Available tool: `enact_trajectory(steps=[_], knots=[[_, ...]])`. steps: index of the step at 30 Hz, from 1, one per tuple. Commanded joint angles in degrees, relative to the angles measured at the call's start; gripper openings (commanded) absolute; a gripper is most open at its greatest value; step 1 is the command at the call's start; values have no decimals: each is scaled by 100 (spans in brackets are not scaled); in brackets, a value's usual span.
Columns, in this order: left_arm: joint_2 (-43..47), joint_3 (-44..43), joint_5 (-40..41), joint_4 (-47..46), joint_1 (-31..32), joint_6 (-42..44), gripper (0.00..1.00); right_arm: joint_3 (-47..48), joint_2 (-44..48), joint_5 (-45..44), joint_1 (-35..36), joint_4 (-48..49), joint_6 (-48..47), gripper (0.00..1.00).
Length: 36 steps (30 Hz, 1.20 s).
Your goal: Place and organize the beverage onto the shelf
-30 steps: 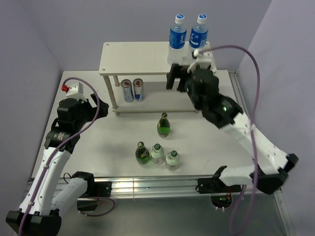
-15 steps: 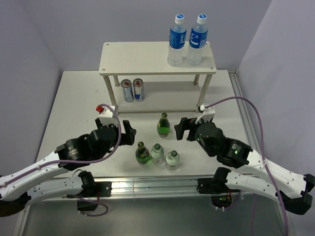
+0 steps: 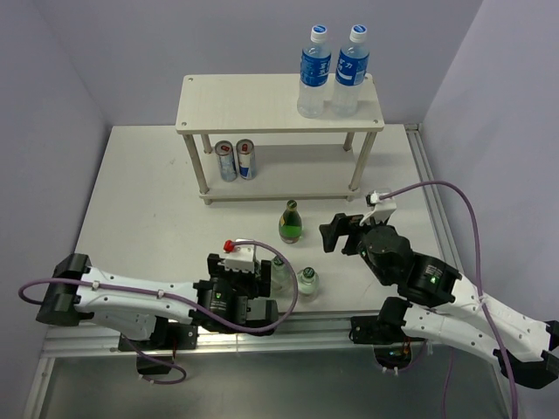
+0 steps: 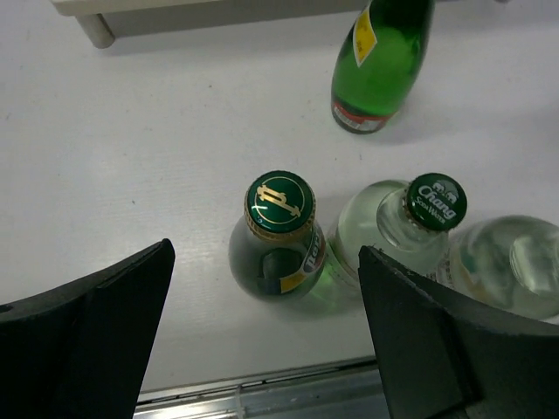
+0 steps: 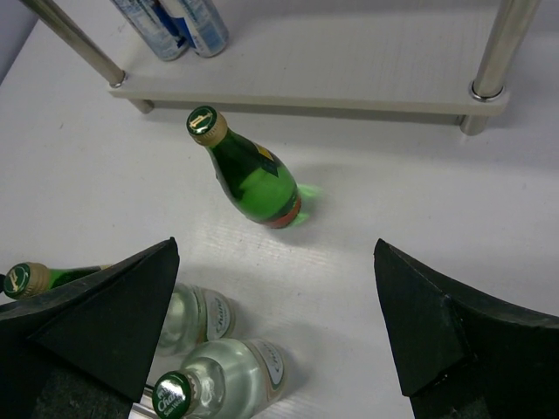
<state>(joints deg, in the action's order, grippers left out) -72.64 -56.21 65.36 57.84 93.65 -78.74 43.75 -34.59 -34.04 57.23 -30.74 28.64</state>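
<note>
The beige two-tier shelf point(image 3: 253, 103) holds two blue water bottles point(image 3: 315, 70) on top and two cans point(image 3: 236, 161) on its lower board. A green bottle point(image 3: 290, 223) stands in front of it. My left gripper point(image 3: 256, 272) is open, straddling a dark green bottle with a gold-rimmed cap point(image 4: 279, 236) from above without touching it. Two clear Chang bottles point(image 4: 419, 227) point(image 4: 515, 262) stand right of it. My right gripper point(image 3: 338, 232) is open and empty, right of the green bottle point(image 5: 249, 175), which lies ahead of its jaws.
The metal rail point(image 3: 288, 327) of the table's near edge runs just in front of the front row of bottles. The shelf's right front leg point(image 5: 493, 52) stands ahead and right of my right gripper point(image 5: 276, 249). White tabletop point(image 3: 140, 209) lies left of the bottles.
My left arm has swung low across the front, bringing its open gripper over the dark green bottle. My right gripper, at the shelf top a second ago, has dropped beside the green bottle.
</note>
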Motion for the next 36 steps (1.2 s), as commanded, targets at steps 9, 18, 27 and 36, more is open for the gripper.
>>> enact_trajectory(steps=[9, 18, 27, 36], knots=[[145, 821, 952, -947, 14, -459, 92, -112, 172, 38, 25, 68, -8, 100], [909, 2042, 531, -4384, -566, 2712, 90, -130, 146, 12, 16, 77, 10, 100], [1217, 2632, -357, -6433, -1524, 4367, 87, -191, 101, 12, 25, 130, 10, 100], [1059, 2641, -701, -7024, -1876, 4833, 39, -209, 58, -32, 25, 147, 18, 100]])
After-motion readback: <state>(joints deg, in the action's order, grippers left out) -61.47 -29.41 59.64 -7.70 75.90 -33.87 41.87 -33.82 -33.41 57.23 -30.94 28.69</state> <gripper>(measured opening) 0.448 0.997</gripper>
